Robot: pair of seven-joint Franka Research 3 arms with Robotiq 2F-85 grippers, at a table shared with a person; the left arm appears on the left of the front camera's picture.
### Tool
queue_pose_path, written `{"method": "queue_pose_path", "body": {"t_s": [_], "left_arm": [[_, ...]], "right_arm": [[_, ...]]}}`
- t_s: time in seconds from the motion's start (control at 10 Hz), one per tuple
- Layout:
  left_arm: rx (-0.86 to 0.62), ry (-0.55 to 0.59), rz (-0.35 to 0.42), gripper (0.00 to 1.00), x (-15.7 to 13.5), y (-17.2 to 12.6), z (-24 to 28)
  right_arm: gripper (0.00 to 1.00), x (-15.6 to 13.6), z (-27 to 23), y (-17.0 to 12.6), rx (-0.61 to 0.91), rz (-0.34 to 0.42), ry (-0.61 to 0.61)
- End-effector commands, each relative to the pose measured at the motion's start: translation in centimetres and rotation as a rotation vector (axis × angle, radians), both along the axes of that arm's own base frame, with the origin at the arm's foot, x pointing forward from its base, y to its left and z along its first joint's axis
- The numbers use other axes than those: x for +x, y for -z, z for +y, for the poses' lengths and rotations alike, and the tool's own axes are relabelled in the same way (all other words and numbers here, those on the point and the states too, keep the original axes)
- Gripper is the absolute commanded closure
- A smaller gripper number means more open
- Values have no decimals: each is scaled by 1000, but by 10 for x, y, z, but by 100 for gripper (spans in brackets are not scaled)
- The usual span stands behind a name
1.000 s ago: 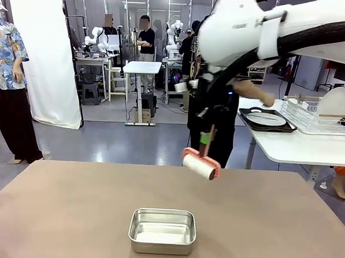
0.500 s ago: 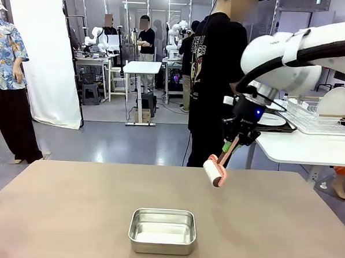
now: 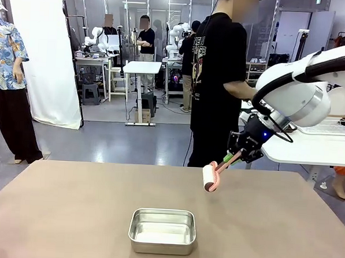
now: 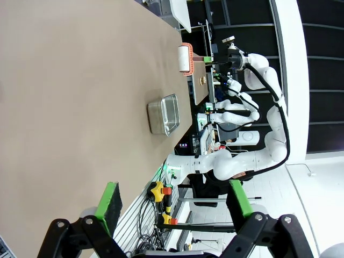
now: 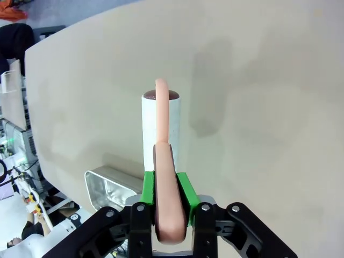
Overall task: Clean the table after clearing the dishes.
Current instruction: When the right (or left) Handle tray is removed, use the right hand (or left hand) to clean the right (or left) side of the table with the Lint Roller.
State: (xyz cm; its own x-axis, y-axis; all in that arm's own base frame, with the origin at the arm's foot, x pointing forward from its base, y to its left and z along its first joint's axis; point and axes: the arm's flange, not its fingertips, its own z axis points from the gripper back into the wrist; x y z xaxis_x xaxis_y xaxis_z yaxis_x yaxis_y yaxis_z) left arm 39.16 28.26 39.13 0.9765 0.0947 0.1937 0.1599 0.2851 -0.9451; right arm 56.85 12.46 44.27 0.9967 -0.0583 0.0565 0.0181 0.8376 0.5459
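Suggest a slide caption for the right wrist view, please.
Right tool shut on a pink-handled lint roller, held over the tan table near a steel pan.

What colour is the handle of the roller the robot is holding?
Salmon pink: the handle shows clearest in the right wrist view.

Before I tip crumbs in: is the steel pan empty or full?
Empty: the steel pan sits upright on the table, and the front view shows only its bare shiny bottom.
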Motion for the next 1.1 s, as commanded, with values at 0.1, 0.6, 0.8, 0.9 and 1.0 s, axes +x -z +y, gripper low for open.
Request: {"method": "queue_pose_path", "body": {"t_s": [0.1,0.6,0.8,0.9,1.0], "left_arm": [[-2,-6,-7,0,-4,-2,0],[-2,-6,-7,0,-4,-2,0],[-2,-6,-7,0,-4,-2,0],[-2,-6,-7,0,-4,-2,0],[-2,-6,-7,0,-4,-2,0]], "right_arm": [[78,-7,-4,2,44,20,-57],[78,-3,-2,6,26,12,-6],[78,-2,-7,24,51,33,-7],[78,-3,-9,34,44,37,2],[78,-5,-13,39,65,27,15]]}}
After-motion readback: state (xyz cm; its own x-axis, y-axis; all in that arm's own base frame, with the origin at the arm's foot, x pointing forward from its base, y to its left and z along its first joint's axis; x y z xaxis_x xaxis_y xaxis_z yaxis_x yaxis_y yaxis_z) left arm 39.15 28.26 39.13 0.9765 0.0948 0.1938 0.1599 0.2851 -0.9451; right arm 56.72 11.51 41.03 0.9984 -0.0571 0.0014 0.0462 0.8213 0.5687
